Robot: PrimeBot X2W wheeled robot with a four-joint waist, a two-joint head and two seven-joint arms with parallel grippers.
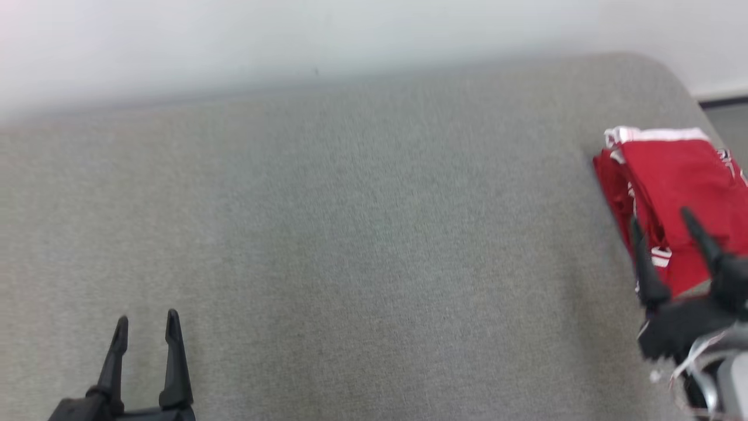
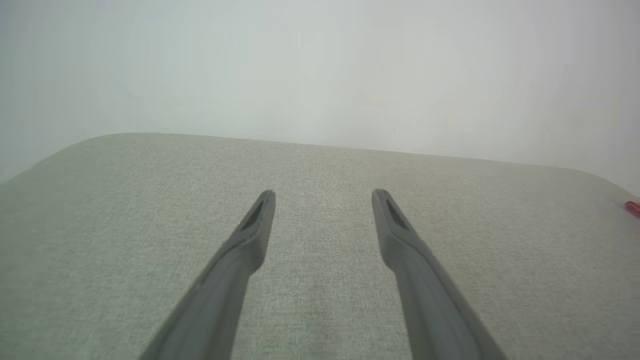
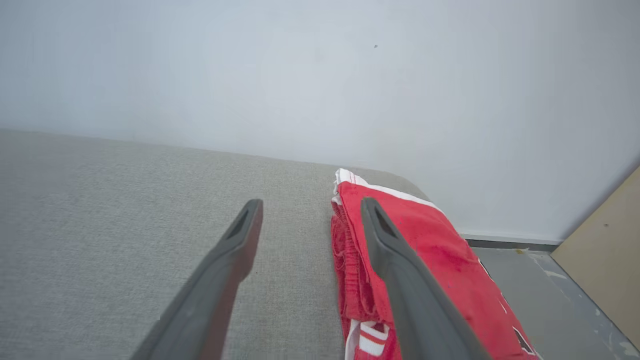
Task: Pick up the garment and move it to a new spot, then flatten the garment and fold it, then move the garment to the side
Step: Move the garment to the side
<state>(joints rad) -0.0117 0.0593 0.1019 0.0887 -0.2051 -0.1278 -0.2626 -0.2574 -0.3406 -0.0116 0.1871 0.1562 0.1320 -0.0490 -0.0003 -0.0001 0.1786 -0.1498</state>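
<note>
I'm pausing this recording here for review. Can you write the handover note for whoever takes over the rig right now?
Left gripper: open, empty, over the bare gray padded surface.
Right gripper: open, empty, its fingers astride the red garment's left edge, one over cloth and one over the surface.
Red garment: folded, white trim showing, at the surface's right end.
Done: the fold and the move aside look finished.
Left: probably only drawing the right arm back.

Grey fabric-covered worktop [image 1: 350, 234], far right corner rounded. Pale wall [image 1: 292, 35] behind. Grey floor [image 3: 550, 295] past right edge; dark skirting strip [image 3: 510, 244] at wall foot; tan panel [image 3: 605, 240] alongside.
</note>
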